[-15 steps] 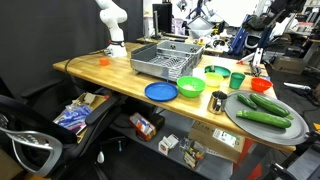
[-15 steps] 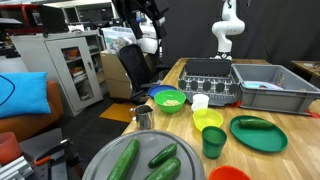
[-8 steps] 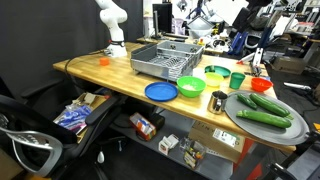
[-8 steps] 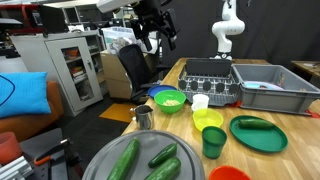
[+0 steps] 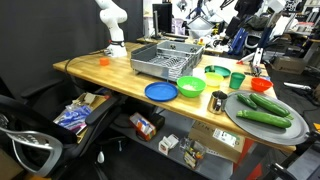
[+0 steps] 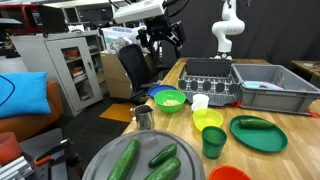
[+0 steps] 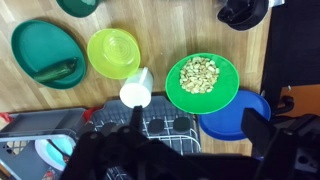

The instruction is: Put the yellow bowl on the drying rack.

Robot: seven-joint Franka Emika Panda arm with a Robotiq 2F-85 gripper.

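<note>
The yellow bowl (image 7: 114,52) sits empty on the wooden table, between the dark green plate (image 7: 48,54) and the larger green bowl (image 7: 202,82). It shows in both exterior views (image 5: 216,71) (image 6: 208,119). The grey drying rack (image 5: 165,60) (image 6: 205,80) stands behind it, and its wire floor (image 7: 130,130) shows in the wrist view. My gripper (image 6: 160,38) hangs high above the table's edge, well clear of the bowl. In the wrist view the gripper (image 7: 195,126) is open and empty, with a dark finger (image 7: 258,126) over the blue plate.
The green bowl holds food pieces. A white cup (image 7: 137,92) stands at the rack's edge, a blue plate (image 7: 235,115) lies beside the green bowl, and a dark mug (image 7: 243,10) is near it. A green cup (image 6: 213,142), a grey bin (image 6: 265,85) and a cucumber plate (image 5: 265,110) are also on the table.
My arm has swung in from off the table toward the dishes. The gripper now hangs over the table's edge near the green bowl. Nothing on the table has moved.
</note>
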